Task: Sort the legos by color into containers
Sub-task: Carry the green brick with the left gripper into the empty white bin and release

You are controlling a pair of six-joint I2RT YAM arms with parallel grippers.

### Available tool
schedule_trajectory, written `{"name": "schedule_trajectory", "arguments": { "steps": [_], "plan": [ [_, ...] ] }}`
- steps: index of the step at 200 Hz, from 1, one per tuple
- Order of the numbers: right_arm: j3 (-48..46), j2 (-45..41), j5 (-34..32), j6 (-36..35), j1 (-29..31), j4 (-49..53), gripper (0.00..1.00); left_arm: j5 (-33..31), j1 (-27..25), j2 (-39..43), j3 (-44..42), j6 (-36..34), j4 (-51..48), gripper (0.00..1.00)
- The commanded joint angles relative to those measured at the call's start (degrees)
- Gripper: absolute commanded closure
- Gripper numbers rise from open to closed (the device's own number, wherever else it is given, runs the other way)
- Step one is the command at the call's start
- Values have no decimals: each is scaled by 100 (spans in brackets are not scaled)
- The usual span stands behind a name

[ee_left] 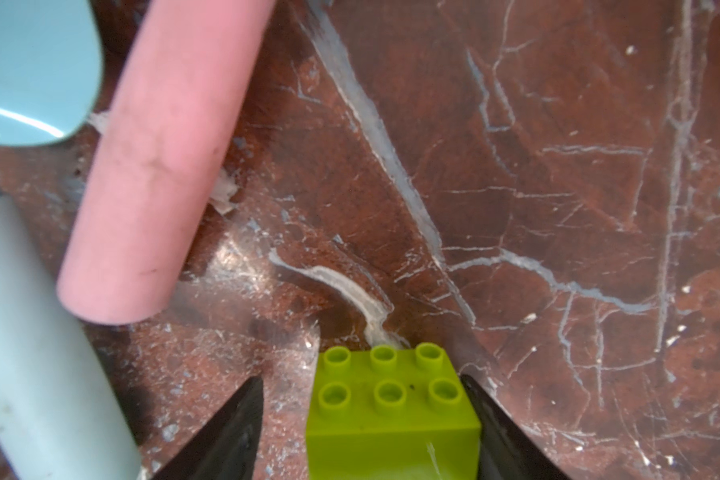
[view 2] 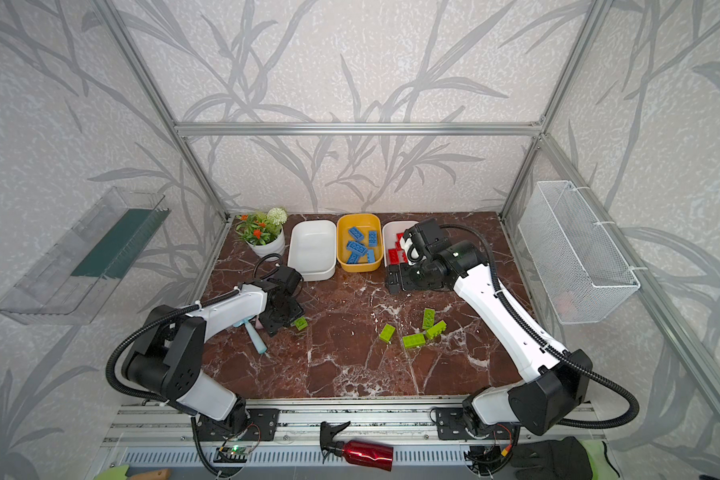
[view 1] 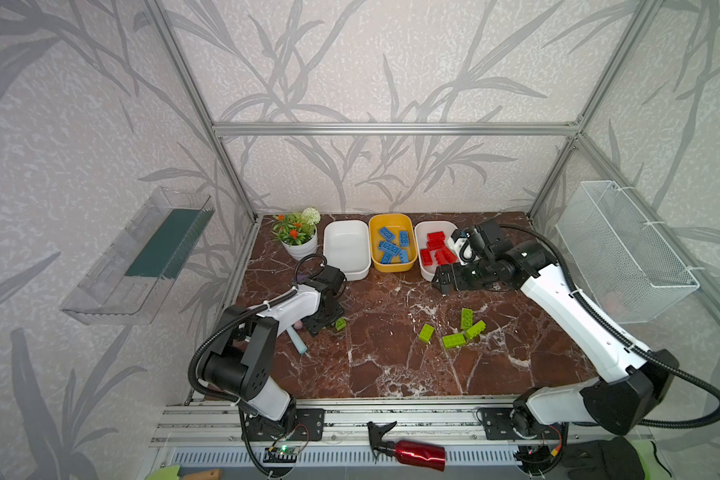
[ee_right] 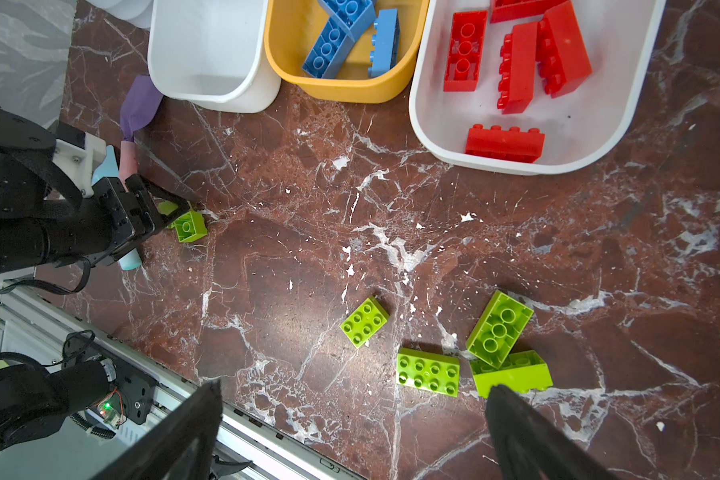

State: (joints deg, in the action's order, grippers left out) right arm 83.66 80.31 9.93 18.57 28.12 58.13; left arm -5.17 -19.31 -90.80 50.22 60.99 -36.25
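Observation:
My left gripper (ee_left: 362, 379) is low over the table around a lime green lego (ee_left: 391, 411). One finger touches the lego's side and the other stands a gap away. Several more green legos (view 1: 454, 340) lie loose at mid-right. At the back stand the three containers. The white tub (view 1: 346, 253) is empty, the yellow tub (view 1: 393, 268) holds blue legos (view 1: 391, 245), and the other white tub (view 1: 427, 274) holds red legos (view 1: 435, 249). My right gripper (view 1: 443, 282) hangs open and empty in front of that tub.
A pink cylinder (ee_left: 159, 166) and a light-blue tool (view 1: 298, 343) lie right beside the left gripper. A flower pot (view 1: 300, 245) stands at the back left. A wire basket (view 1: 624, 249) hangs on the right wall. A red spray bottle (view 1: 416, 455) lies on the front rail.

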Motion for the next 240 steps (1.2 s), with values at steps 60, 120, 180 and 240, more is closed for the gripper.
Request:
{"name": "schedule_trajectory", "arguments": {
  "steps": [60, 120, 180, 240],
  "plan": [
    [-216, -261, 47, 68, -19, -3, 1, -200, 16, 101, 41, -38, -309, 62],
    [-409, -524, -104, 207, -17, -55, 1, -572, -55, 312, 1122, -519, -1120, 74],
    [-526, -700, -319, 347, -26, -51, 1, -703, -99, -364, 2784, -1137, -1394, 74],
    [-500, -762, -630, 515, -56, 32, 1, -794, -67, -1961, 4828, -1876, -1599, 73]
  ]
}}
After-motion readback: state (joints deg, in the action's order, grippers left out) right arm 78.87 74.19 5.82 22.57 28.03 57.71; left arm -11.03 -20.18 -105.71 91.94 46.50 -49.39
